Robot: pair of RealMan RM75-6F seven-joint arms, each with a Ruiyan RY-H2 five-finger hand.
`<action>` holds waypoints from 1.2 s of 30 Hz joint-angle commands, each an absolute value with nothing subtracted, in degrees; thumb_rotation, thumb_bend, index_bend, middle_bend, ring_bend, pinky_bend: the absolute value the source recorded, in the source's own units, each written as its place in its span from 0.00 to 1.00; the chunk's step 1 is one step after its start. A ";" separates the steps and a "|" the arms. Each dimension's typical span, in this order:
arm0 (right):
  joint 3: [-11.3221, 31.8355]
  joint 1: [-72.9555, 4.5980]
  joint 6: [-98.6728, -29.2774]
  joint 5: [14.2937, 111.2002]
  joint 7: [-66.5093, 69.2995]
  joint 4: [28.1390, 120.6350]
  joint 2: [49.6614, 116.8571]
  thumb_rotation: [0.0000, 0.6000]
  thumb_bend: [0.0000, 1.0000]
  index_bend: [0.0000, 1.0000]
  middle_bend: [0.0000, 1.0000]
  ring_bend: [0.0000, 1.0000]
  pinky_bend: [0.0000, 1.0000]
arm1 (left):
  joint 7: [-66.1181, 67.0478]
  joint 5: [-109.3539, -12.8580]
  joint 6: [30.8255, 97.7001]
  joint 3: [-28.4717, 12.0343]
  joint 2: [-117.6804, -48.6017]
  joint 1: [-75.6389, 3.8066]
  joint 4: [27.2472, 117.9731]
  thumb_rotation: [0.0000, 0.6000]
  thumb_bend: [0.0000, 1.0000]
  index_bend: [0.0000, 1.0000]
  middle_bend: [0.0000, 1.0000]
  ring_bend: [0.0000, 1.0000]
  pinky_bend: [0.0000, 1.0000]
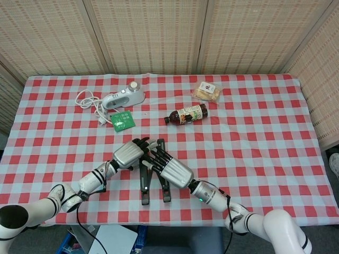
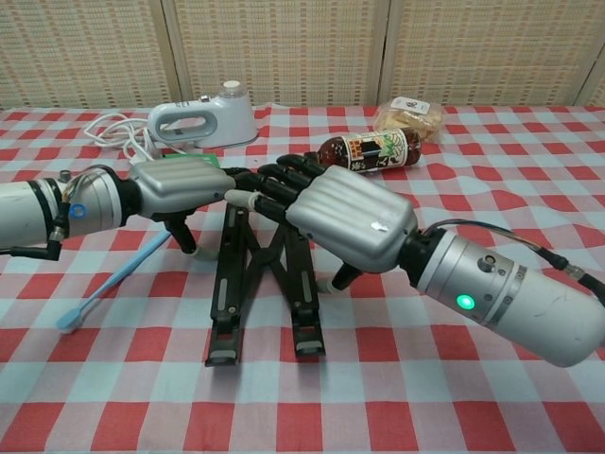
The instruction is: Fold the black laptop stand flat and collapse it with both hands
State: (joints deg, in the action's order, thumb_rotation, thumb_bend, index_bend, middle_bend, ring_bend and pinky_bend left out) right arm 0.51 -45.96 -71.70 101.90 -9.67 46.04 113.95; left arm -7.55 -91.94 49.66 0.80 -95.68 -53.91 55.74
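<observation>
A: What does the chest view add?

B: A blue toothbrush [image 2: 112, 284] lying under the left arm; from the head view it hardly shows.

A: And the laptop stand [image 1: 152, 177]?

B: Black, two slim rails nearly parallel, crossed links between them, long axis running from the near table edge toward the far side of the red-checked tablecloth [image 1: 254, 132].

A: The hands?

B: Left hand [image 2: 184, 184] presses the left rail, right hand [image 2: 345, 222] the right, fingers extended over the top. Whether either truly grips, I cannot tell.
</observation>
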 commanded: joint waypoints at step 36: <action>-1.02 -69.55 -32.04 98.20 -0.48 79.03 88.01 1.00 0.04 0.00 0.00 0.00 0.00 | -5.90 -85.79 55.77 -1.51 -84.96 -45.80 62.65 1.00 0.26 0.00 0.00 0.01 0.21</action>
